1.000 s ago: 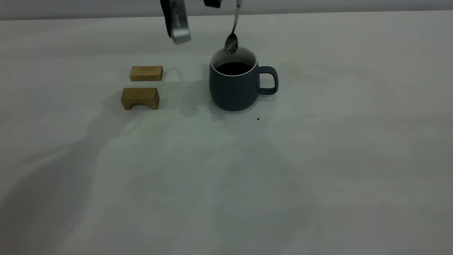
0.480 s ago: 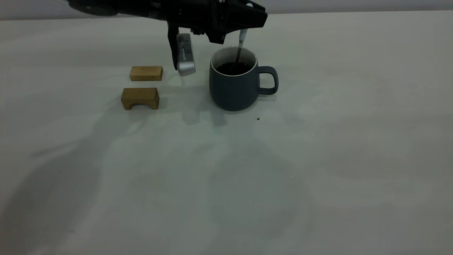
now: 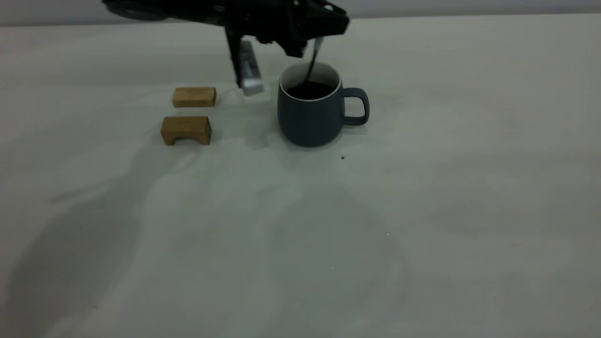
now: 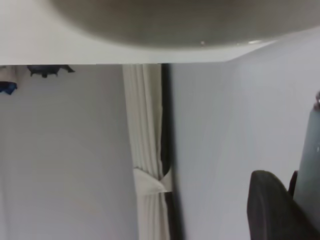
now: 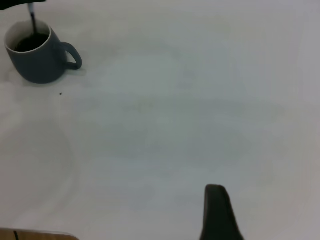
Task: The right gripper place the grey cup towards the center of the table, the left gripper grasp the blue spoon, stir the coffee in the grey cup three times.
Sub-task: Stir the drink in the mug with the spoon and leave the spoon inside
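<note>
The grey cup (image 3: 310, 117) stands upright on the table (image 3: 328, 234) near its middle, handle to the right, with dark coffee (image 3: 310, 90) inside. My left gripper (image 3: 313, 40) hovers just above the rim, shut on the blue spoon (image 3: 311, 65). The spoon hangs tilted, its bowl sunk in the coffee. In the left wrist view one dark finger (image 4: 270, 210) shows beside the pale spoon handle (image 4: 311, 165). The right gripper (image 5: 250, 215) is open and empty, far from the cup (image 5: 37, 62), and is out of the exterior view.
Two brown wooden blocks lie left of the cup, a flat one (image 3: 194, 96) and an arched one (image 3: 186, 130) in front of it. The left gripper's silver ribbed part (image 3: 249, 70) hangs between the flat block and the cup. A dark speck (image 3: 342, 157) lies by the cup.
The left gripper came down over the cup, and the spoon's bowl went from above the rim into the coffee. In the last half second the spoon shifted slightly left and tilted.
</note>
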`<control>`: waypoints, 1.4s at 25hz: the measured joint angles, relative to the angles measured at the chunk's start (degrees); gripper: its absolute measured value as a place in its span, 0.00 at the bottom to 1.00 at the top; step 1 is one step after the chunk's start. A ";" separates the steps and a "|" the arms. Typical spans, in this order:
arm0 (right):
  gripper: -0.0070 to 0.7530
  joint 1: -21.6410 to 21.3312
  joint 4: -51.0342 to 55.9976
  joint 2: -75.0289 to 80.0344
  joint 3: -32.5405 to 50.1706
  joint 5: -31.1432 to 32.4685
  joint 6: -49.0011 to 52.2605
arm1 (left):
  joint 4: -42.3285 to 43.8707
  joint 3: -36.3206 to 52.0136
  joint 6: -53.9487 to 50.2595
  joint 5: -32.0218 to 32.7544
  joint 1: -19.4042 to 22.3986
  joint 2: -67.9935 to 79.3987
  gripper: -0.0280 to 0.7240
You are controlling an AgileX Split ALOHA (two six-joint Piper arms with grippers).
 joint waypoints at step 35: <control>0.71 0.00 0.00 0.00 0.00 0.00 0.00 | 12.03 -0.29 -4.91 14.13 3.10 1.54 0.18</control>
